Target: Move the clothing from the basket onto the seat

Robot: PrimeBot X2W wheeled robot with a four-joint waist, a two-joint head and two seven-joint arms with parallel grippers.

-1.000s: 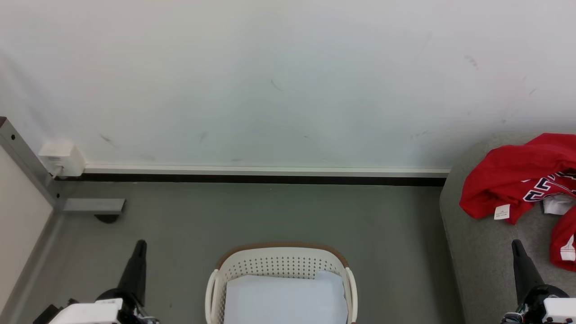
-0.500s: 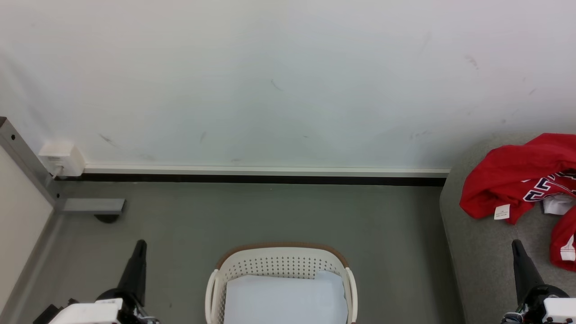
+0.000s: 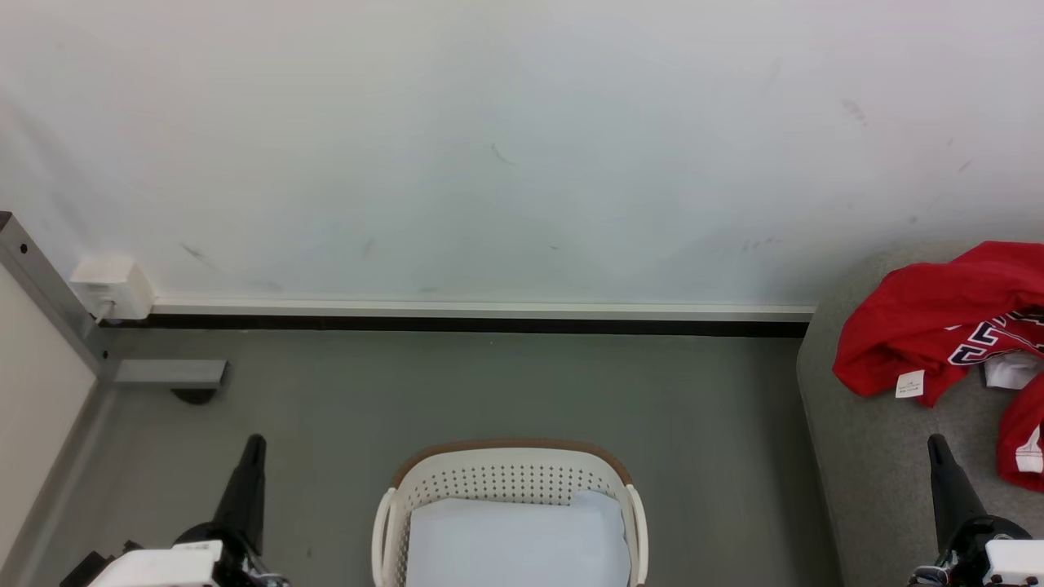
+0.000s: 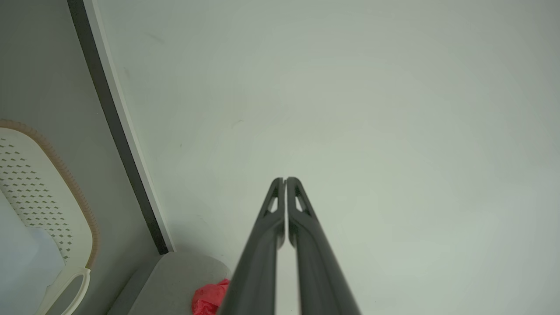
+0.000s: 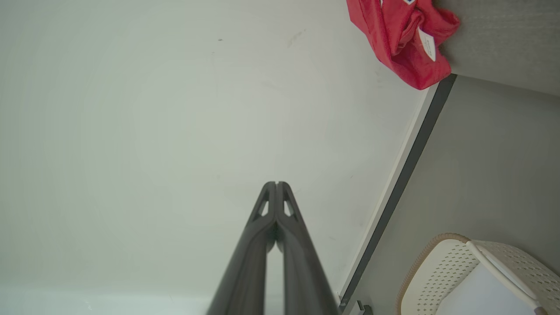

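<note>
Grey floor | perforated oval basket | red clothing on textured seat

L gripper closed, R gripper closed, both empty

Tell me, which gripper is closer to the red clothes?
Right. The right gripper sits just below the clothes in the head view; the left gripper is far off, beyond the basket.

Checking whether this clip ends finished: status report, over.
Jaws shut, empty, on left gripper and right gripper. Visible clothing on the seat; basket holds pale pad, no red seen. Nothing blocking.
</note>
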